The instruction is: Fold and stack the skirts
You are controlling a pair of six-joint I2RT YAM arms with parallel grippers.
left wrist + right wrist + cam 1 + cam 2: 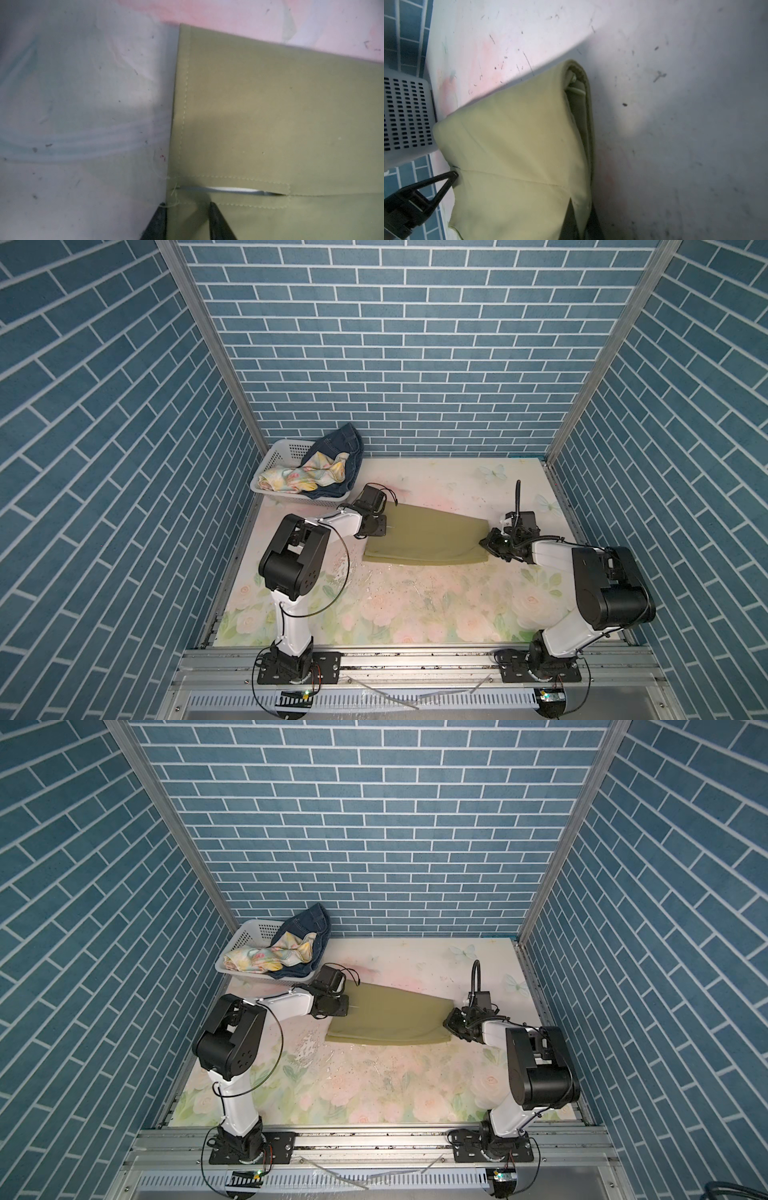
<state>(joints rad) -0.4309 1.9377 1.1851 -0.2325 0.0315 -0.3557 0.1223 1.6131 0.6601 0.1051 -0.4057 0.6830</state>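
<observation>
Left wrist view: your left claw [188, 208] has its two black fingers [216, 220] set close on the middle of the hem of the olive-green skirt [270, 124]. One finger is on the cloth and one is at its edge, with cloth between them, so read it as about to pinch. A stitched slit [228, 190] with white showing lies just past the tips.

Right wrist view: your right claw [581, 222] is closed on the skirt's [519, 145] opposite end. Its dark fingers sit either side of the layered edge, which curls up off the counter [675, 104].

Both top views: left claw [387, 529] [348, 1009] is at the skirt's left end and right claw [484, 541] [446, 1023] at its right end. The skirt [432, 539] [390, 1019] lies between them mid-counter [415, 605] [374, 1085], mostly flat.

Far-left corner: the white basket [286, 445] [249, 925] stands apart from the olive cloth. It holds the floral skirt [303, 475] [266, 957], crumpled on top of the denim skirt [336, 439] [307, 919]. The denim spills over the basket's rim.
</observation>
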